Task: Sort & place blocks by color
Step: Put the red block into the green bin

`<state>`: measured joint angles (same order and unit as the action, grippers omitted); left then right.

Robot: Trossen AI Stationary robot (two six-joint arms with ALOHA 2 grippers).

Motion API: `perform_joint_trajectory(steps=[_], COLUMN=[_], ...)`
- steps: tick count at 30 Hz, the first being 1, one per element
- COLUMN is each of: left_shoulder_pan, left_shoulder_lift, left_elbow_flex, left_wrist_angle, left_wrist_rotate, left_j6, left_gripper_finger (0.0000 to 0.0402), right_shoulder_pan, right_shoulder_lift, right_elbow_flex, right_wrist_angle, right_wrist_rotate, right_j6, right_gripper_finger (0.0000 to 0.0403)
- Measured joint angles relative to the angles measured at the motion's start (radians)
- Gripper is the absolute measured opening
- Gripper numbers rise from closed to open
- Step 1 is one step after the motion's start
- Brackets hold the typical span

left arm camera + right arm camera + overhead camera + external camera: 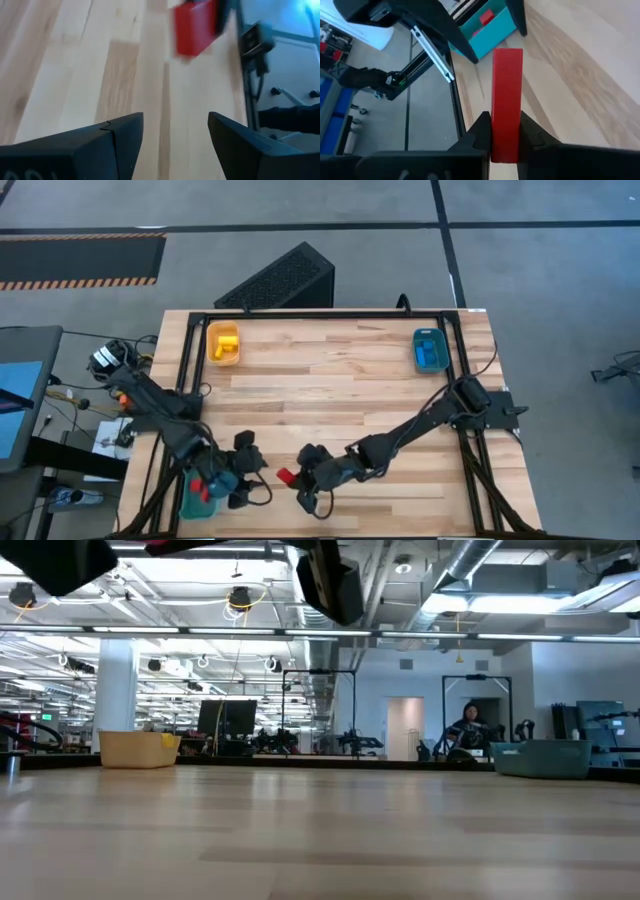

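High view is taking in the whole wooden table (330,380) with both dark arms reaching toward its lower edge. Three trays are showing: a yellow tray (223,344) at upper left holding yellow blocks (228,341), a blue tray (431,349) at upper right holding blue blocks (432,353), and a teal tray (198,495) at lower left, partly under the left arm, with red blocks (199,485) in it. The exact count of blocks inside each tray is too small to tell.

Right gripper (300,480) is sitting low in the frame near centre, clamping one red bar (285,476). Left gripper (262,470) is hovering just beside it, over the table.

Right wrist view is showing what the overhead cannot: the red bar (507,102) is standing lengthwise between the two fingers, pinched at its near end, with the teal tray (487,27) and two red blocks (486,17) inside it beyond.

Left wrist view is showing its own fingers (95,145) spread apart with nothing between them, and the red bar (195,27) at the top of the frame.

Low view is catching only two trays, at far left and far right, and a person (466,729) sitting in the room behind.
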<state>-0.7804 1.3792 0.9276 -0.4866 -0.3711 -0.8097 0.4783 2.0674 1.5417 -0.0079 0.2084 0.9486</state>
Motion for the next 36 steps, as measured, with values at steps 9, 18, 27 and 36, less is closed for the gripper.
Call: perform_joint_trajectory(steps=[9, 18, 27, 36], left_shoulder_pan=[0.082, 0.166, 0.242, 0.284], left_shoulder_lift=[-0.003, -0.037, -0.037, -0.037], left_elbow_flex=[0.0, 0.0, 0.0, 0.0], left_wrist_angle=[0.056, 0.201, 0.237, 0.23], left_wrist_rotate=[0.062, 0.216, 0.304, 0.421], left_j6=[0.208, 0.335, 0.305, 0.296], left_gripper_finger=[0.0208, 0.0208, 0.0167, 0.0029], right_shoulder_pan=[-0.016, -0.017, -0.018, -0.018], right_shoulder_lift=[0.0, 0.0, 0.0, 0.0], right_elbow_flex=[0.0, 0.0, 0.015, 0.03], right_wrist_angle=[0.018, 0.016, 0.016, 0.014], right_wrist_rotate=[0.0, 0.029, 0.063, 0.079], right_j6=[-0.051, -0.188, -0.258, -0.303], right_gripper_finger=[0.005, 0.005, 0.0051, 0.0051])
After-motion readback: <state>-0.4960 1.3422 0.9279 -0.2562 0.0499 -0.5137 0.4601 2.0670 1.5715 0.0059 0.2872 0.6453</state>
